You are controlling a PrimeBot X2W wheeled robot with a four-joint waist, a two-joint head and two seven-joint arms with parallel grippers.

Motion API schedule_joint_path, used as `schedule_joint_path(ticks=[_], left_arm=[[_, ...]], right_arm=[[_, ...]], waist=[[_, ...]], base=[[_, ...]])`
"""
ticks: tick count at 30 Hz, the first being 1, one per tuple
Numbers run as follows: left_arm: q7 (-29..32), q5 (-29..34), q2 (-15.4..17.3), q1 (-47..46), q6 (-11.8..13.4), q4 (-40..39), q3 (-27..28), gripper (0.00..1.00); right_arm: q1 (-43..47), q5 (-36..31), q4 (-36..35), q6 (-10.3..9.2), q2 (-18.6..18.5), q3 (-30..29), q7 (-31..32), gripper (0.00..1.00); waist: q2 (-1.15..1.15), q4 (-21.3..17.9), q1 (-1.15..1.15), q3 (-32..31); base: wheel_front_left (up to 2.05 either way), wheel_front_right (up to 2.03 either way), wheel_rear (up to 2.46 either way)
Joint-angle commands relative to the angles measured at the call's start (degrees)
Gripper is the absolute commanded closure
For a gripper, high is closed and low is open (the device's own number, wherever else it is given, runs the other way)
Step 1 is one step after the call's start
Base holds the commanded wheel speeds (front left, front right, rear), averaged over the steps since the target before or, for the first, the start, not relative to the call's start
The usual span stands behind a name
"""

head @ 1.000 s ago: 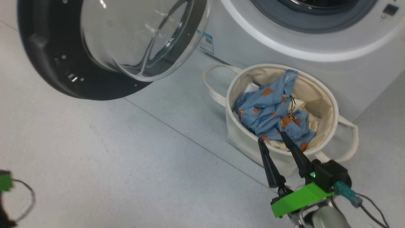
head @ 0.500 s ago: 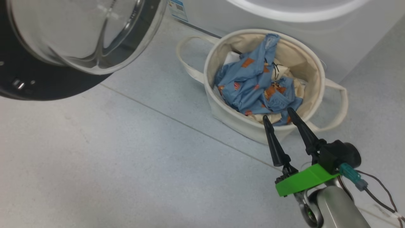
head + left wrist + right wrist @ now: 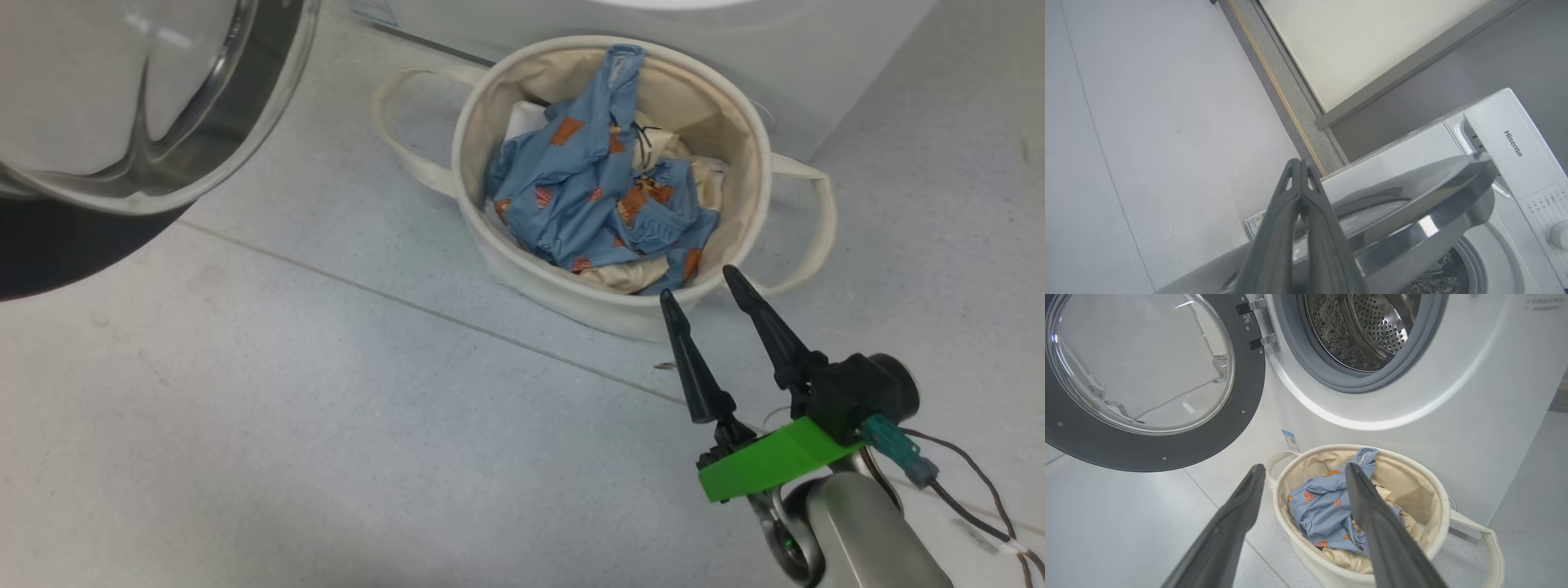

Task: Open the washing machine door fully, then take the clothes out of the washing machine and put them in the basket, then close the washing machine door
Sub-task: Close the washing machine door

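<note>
The right gripper (image 3: pixel 698 282) is spread wide and empty near the basket (image 3: pixel 563 296), where the clothes (image 3: pixel 588 196) are heaped. The left gripper (image 3: pixel 1300 163) is pressed shut. The washing machine door (image 3: pixel 1249 396) is best pushed by its black ring until latched. One basket and one door are counted.

Right gripper (image 3: pixel 700 290) with fingers spread apart, empty, left gripper (image 3: pixel 1300 163) fingers pressed together

Pale tiled floor (image 3: pixel 326 425), basket (image 3: pixel 563 298), washing machine (image 3: pixel 1453 416)
</note>
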Motion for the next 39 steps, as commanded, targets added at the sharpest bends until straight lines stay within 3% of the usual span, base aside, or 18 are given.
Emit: schedule_joint_path(ticks=[1, 8, 13, 20, 26, 33, 39], left_arm=[[4.0, -1.9, 4.4, -1.4, 0.6, -1.4, 1.0, 1.0], [11.1, -4.9, 4.1, -0.7, 4.7, -1.4, 0.7, 1.0], [14.3, -6.4, 3.3, 0.4, 6.0, -2.8, 0.6, 1.0], [22.4, -9.1, 1.5, 3.4, 9.3, -8.5, -1.4, 1.0], [28.1, -9.7, -0.1, 6.7, 10.6, -18.6, -4.9, 1.0], [34.1, -11.7, -5.1, 10.7, 11.0, -35.5, -11.2, 1.0], [32.9, -10.9, -9.6, 12.2, 11.2, -47.7, -15.0, 1.0]], right_arm=[[-0.5, -0.2, -2.2, 0.02, 0.7, 1.3, -0.3, 0.0], [0.2, -0.5, -2.3, 0.02, 0.7, 1.1, -0.3, 0.0], [0.5, -0.2, -2.4, 0.02, 0.8, 1.5, -0.3, 0.0], [1.0, 0.0, -1.8, 0.02, 1.0, 1.8, -0.3, 0.0], [0.7, 0.4, -1.6, 0.02, 1.1, 2.1, -0.3, 0.0], [0.6, 0.9, -0.9, 0.02, 1.2, 2.7, -0.3, 0.0], [-0.6, 4.6, -1.7, 0.02, 1.2, 3.2, -0.3, 0.0]], waist=[[0.0, -0.6, -0.01, -0.1], [0.0, -1.4, -0.01, -1.1], [0.0, -1.7, -0.01, -1.6], [0.0, -1.1, -0.01, -2.7], [0.0, -1.0, -0.01, -3.5], [0.0, -1.3, -0.01, -4.4], [0.0, -3.2, -0.01, -4.1]], base=[[0.0, 0.0, 0.0], [0.0, 0.0, 0.0], [0.0, 0.0, 0.0], [0.0, 0.0, 0.0], [0.0, 0.0, 0.0], [0.0, 0.0, 0.0], [0.0, 0.0, 0.0]])
